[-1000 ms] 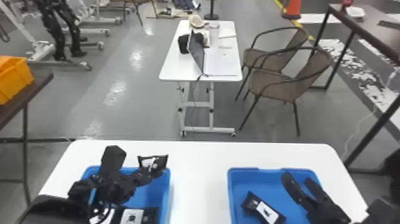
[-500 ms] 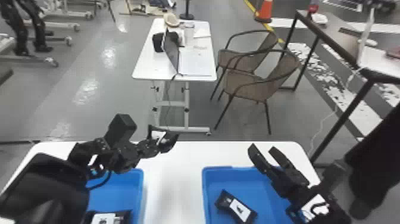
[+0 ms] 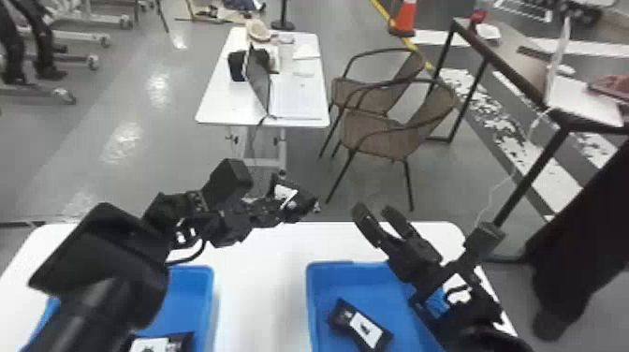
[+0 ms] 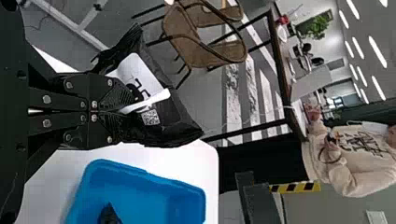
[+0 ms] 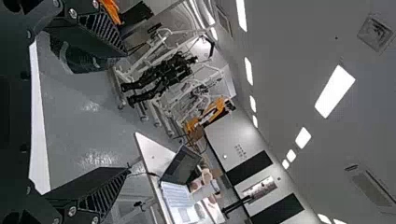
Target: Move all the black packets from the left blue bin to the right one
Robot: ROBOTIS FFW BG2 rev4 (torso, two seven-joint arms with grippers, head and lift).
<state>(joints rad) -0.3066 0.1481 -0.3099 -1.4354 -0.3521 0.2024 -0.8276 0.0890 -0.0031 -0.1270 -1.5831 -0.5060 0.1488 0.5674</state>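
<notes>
Packet (image 3: 306,204) w/ white label sits pinched in my L gripper (image 3: 269,209), approx 8 o'clock from head view's ctr, by the desk (image 3: 262,281)'s far edge as seen there. R gripper (image 3: 376,213), approx 4 o'clock, has its fingers spread. L bin (image 3: 209,281), 7-8 o'clock, holds a 2nd packet (image 3: 186,342); R bin (image 3: 312,283), 5-6 o'clock, has a 3rd packet (image 3: 344,312) lying at a slant, label up.

L bin (image 3: 187,299) & its pkt (image 3: 181,341) partly cut off, btm edge
</notes>
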